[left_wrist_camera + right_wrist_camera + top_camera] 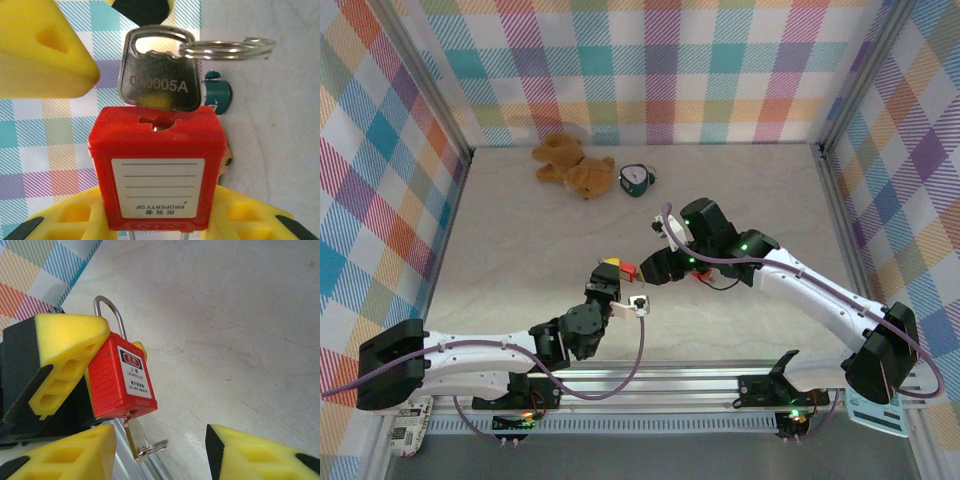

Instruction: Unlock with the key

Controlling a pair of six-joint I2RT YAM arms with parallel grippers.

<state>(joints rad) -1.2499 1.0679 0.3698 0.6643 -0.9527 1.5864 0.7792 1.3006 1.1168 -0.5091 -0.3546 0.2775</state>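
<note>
jutting from red padlock [157, 165] in left end effector [159, 202]: key [160, 82]

Brightness: all three views are bright and evenly lit, with soft white light from above.
Shadows: pale, with soft edges, on the table [520, 250].
Glare: the key [159, 80] and its ring [227, 49] shine, and part of the stamped number is washed out.
Focus: the red padlock [157, 170] is sharp. The yellow foam finger [40, 50] close to the lens is soft, and the clock [217, 92] behind is slightly blurred.
Distortion: in the top view the walls lean outward at the edges.
</note>
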